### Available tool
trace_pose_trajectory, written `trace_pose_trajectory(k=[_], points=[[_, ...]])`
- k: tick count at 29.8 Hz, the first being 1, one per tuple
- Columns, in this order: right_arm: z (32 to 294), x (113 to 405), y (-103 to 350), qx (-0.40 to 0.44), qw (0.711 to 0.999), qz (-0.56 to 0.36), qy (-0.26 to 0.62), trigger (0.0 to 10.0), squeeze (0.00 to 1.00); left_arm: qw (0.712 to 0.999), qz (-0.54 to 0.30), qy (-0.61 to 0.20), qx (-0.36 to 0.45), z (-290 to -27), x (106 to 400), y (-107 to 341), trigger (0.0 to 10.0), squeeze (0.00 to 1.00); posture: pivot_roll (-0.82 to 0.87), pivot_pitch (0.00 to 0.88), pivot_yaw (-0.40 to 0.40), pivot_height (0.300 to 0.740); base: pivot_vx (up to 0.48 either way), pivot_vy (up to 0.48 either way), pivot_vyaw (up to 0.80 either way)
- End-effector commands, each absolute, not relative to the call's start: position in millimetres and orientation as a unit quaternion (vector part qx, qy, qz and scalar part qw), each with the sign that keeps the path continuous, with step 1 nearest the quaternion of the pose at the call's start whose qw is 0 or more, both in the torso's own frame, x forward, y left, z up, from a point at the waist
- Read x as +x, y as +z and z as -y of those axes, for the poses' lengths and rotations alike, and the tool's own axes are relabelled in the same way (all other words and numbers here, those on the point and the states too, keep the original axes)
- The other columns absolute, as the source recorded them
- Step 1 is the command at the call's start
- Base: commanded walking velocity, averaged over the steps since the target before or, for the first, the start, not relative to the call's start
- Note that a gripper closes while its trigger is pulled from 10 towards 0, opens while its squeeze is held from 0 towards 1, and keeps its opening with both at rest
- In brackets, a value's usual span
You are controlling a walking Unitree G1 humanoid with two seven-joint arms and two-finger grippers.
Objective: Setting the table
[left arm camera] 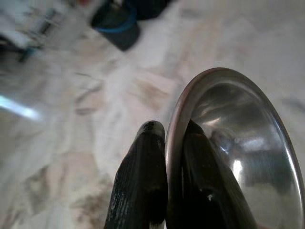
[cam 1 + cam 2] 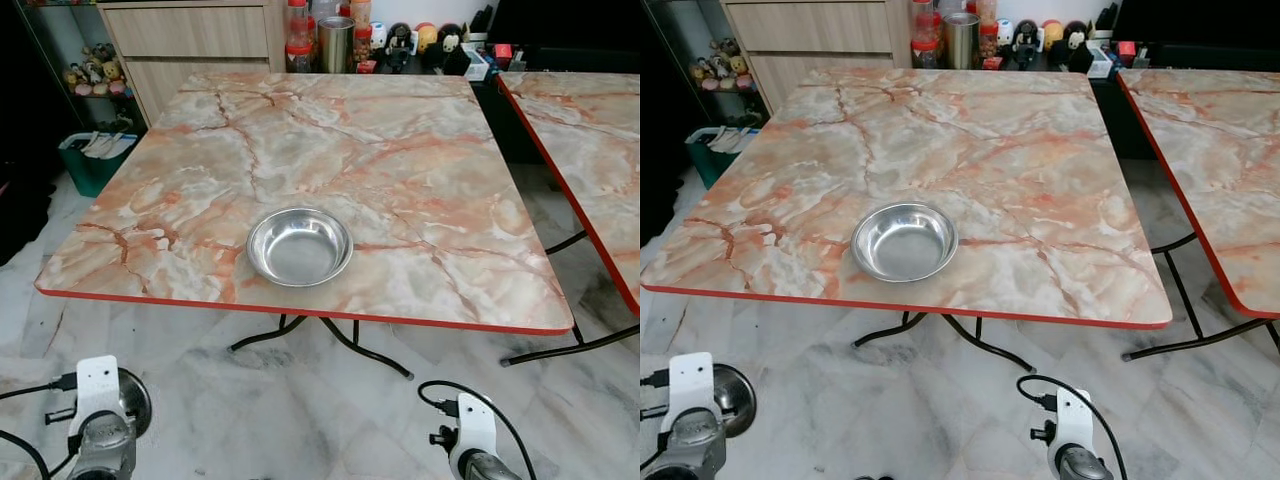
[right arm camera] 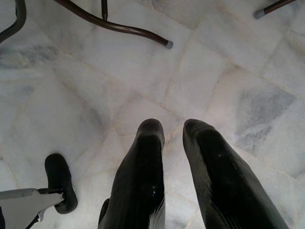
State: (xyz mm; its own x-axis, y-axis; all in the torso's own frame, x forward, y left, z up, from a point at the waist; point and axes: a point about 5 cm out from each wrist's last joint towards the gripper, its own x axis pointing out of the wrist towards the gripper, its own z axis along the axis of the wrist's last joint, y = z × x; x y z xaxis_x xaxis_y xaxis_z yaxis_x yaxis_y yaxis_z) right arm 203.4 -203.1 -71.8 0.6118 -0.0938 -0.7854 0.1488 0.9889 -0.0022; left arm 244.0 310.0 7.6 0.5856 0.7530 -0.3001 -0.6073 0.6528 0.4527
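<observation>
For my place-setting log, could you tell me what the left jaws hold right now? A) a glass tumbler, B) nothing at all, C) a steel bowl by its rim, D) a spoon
C: the left gripper is shut on the rim of a steel bowl, held low over the floor, while another steel bowl sits on the marble-patterned table.

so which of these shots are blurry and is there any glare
Left wrist view: floor background smeared and soft, with bright glare patches inside the steel bowl pinched by the left gripper. Right wrist view: floor sharp, right gripper close up and slightly soft. Both eye views: crisp, evenly lit, with mild highlights in the bowl on the table and a soft sheen on the marble tabletop.
</observation>
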Motion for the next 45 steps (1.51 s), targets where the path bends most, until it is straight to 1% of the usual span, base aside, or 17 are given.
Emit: trace_pose_trajectory(k=[1,4,6,7,8,12,16,20,25,28,30,33,36,39,45], points=[[202.4,202.3,-72.7,0.033,0.895,-0.439,-0.067,10.0,0.00,0.866,-0.196,0.424,0.180,-321.2,250.5,25.5,10.0,0.00,0.03,0.101,0.012,0.736,0.000,0.000,0.00],[202.4,202.3,-72.7,0.033,0.895,-0.439,-0.067,10.0,0.00,0.857,-0.173,0.444,0.196,-325.5,254.5,35.6,10.0,0.00,0.03,0.101,0.012,0.736,0.000,0.000,0.00],[202.5,202.3,-72.7,0.032,0.895,-0.440,-0.067,10.0,0.00,0.839,-0.141,0.478,0.218,-333.8,258.3,50.9,10.0,0.00,0.03,0.102,0.011,0.736,0.000,0.000,0.00],[202.5,202.3,-72.7,0.032,0.895,-0.440,-0.067,10.0,0.00,0.839,-0.141,0.478,0.218,-333.8,258.3,50.9,10.0,0.00,0.03,0.102,0.011,0.736,0.000,0.000,0.00],[202.5,202.3,-72.7,0.032,0.895,-0.440,-0.067,10.0,0.00,0.831,-0.120,0.493,0.227,-337.9,261.5,60.6,10.0,0.00,0.03,0.102,0.011,0.736,0.000,0.000,0.00],[202.5,202.3,-72.7,0.032,0.895,-0.440,-0.067,10.0,0.00,0.825,-0.096,0.504,0.235,-340.9,265.3,71.1,10.0,0.00,0.03,0.102,0.011,0.736,0.000,0.000,0.00],[202.5,202.4,-72.6,0.032,0.895,-0.440,-0.067,10.0,0.00,0.807,-0.038,0.525,0.266,-346.4,275.9,99.8,10.0,0.00,0.03,0.105,0.010,0.736,0.000,0.000,0.00],[202.5,202.4,-72.6,0.032,0.895,-0.440,-0.067,10.0,0.00,0.803,0.015,0.534,0.265,-346.9,283.8,121.7,10.0,0.00,0.03,0.105,0.010,0.736,0.000,0.000,0.00],[202.7,202.4,-72.6,0.032,0.895,-0.440,-0.067,10.0,0.00,0.825,0.087,0.511,0.225,-335.2,300.7,149.4,10.0,0.00,0.03,0.106,0.010,0.736,0.000,0.000,0.00],[202.7,202.4,-72.6,0.032,0.895,-0.440,-0.067,10.0,0.00,0.825,0.090,0.510,0.227,-334.0,301.4,151.2,10.0,0.00,0.03,0.106,0.010,0.736,0.000,0.000,0.00],[202.7,202.2,-72.7,0.032,0.895,-0.440,-0.067,10.0,0.00,0.852,0.147,0.474,0.170,-316.9,320.5,180.5,10.0,0.00,0.03,0.107,0.009,0.736,0.000,0.000,0.00],[202.8,202.2,-72.7,0.032,0.895,-0.440,-0.067,10.0,0.00,0.865,0.164,0.448,0.154,-308.2,328.4,190.4,10.0,0.00,0.03,0.109,0.009,0.736,0.000,0.000,0.00],[202.5,202.3,-72.7,0.032,0.895,-0.440,-0.067,10.0,0.00,0.903,0.191,0.370,0.106,-283.8,345.3,204.7,10.0,0.00,0.03,0.109,0.011,0.736,0.000,0.000,0.00],[202.3,202.2,-72.7,0.032,0.895,-0.440,-0.067,10.0,0.00,0.919,0.197,0.335,0.068,-270.7,351.8,210.2,10.0,0.00,0.03,0.109,0.013,0.736,0.000,0.000,0.00],[202.1,202.4,-72.7,0.033,0.895,-0.440,-0.067,10.0,0.00,0.958,0.177,0.226,0.007,-241.8,367.4,212.4,10.0,0.00,0.03,0.109,0.012,0.736,0.000,0.000,0.00]])
